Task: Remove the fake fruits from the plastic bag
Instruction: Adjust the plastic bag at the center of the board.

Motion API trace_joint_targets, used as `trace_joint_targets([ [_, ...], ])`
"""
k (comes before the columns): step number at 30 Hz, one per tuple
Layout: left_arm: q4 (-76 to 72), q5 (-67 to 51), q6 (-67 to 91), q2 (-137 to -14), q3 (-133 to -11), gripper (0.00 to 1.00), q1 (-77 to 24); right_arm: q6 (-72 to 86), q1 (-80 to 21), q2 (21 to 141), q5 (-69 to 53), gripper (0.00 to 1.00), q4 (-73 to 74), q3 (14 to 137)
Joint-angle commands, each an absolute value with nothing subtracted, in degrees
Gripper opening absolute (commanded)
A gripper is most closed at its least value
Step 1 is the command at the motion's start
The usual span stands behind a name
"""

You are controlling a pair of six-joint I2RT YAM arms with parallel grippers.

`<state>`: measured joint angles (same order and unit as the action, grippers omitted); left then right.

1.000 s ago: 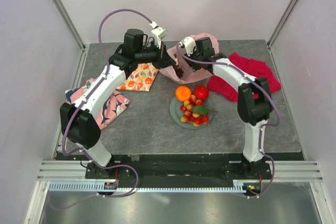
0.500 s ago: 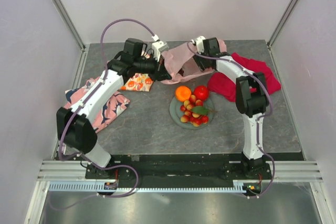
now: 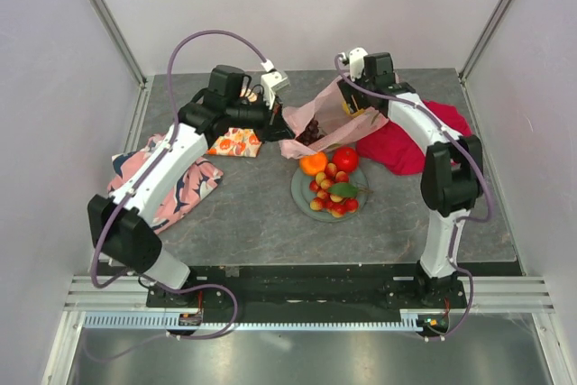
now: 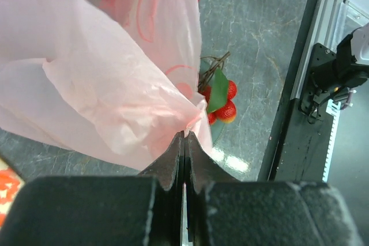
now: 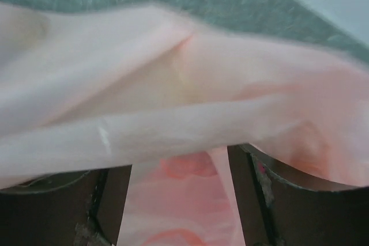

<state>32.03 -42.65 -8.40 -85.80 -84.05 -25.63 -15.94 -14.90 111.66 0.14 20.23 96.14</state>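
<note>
The pale-pink plastic bag (image 3: 306,117) hangs stretched between my two grippers, above the far edge of the grey plate (image 3: 297,194). A dark grape bunch (image 3: 312,132) shows in its lower opening. My left gripper (image 3: 276,114) is shut on a bag edge (image 4: 104,84), jaws pressed together (image 4: 184,135). My right gripper (image 3: 347,104) is open at the bag's right end; in its wrist view the fingers (image 5: 253,188) stand wide apart with bag film (image 5: 184,113) draped across and between them (image 5: 180,151). An orange (image 3: 314,163), a red apple (image 3: 345,159) and small red and yellow pieces (image 3: 332,194) lie on the plate.
A red cloth (image 3: 410,137) lies right of the bag under the right arm. A fruit-printed cloth (image 3: 236,142) lies under the left arm, a pink-and-navy cloth (image 3: 171,178) at the left. Red pieces with a green leaf (image 4: 225,105) show below the bag.
The right gripper has moved right and up, drawing the bag's right end with it. The bag has spread out and swung toward the plate. The left gripper stays shut on it.
</note>
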Motion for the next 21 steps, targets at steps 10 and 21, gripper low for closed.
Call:
trace_joint_targets([
  [10,27.9,-44.4,-10.1,-93.6,-92.6,0.02,-27.9,-17.2,-14.8,124.5,5.6,0.98,11.6,99.5],
  [21,28.0,-44.6,-9.7,-95.6,-93.6,0.02,-28.1,-20.2,-14.7,144.4,9.5,0.98,16.5,122.0],
])
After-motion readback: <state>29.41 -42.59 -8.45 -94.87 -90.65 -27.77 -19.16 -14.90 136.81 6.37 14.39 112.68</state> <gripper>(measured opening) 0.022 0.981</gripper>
